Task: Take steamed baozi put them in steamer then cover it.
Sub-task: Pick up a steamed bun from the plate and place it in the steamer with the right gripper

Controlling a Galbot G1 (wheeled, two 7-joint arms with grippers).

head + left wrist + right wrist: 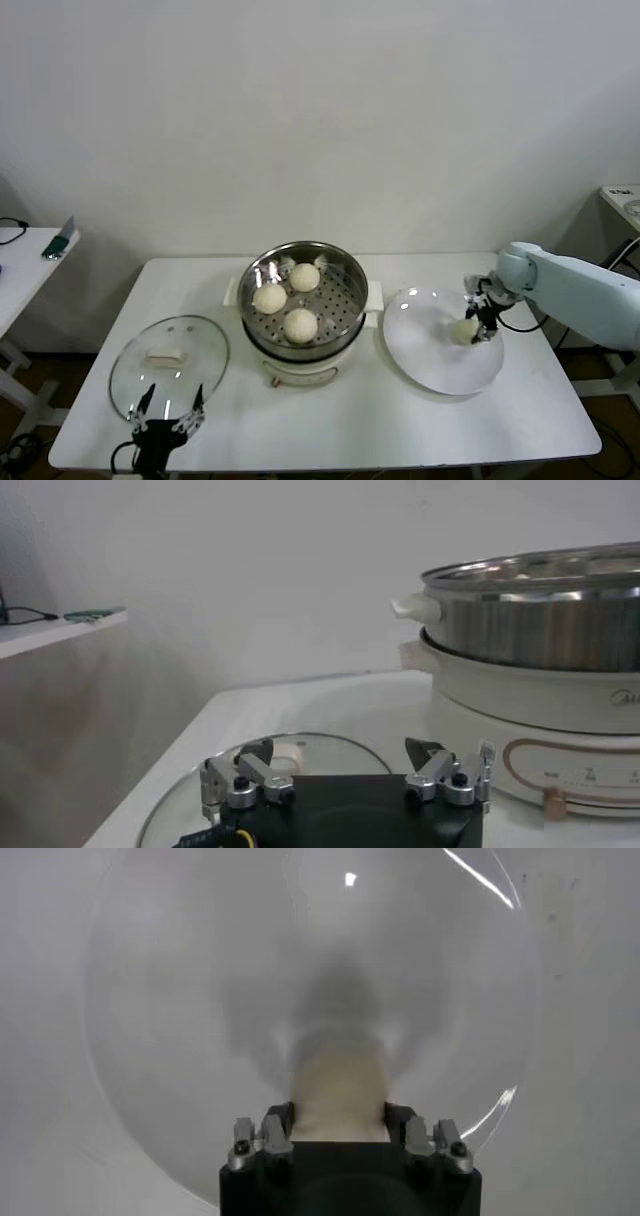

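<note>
The right gripper (480,322) reaches down onto the white plate (440,375) at the right of the table (330,430), its fingers (272,1135) closed against both sides of the last steamed baozi (338,1093), a smooth cream-white dome of dough lying toward the plate's far right; the bun still rests on the plate. The steamer (345,315), a round shiny steel basket with a perforated floor on a white electric pot base, stands at the table's centre, just left of the plate; three more pale round buns sit inside it, one at the far side (305,277), one to the left (269,298) and one at the near side (300,325), close together. The clear glass lid (168,368) with its white handle lies flat at the near left of the table. The left gripper (171,412) waits at the lid's near edge, jaws spread wide, holding nothing.
</note>
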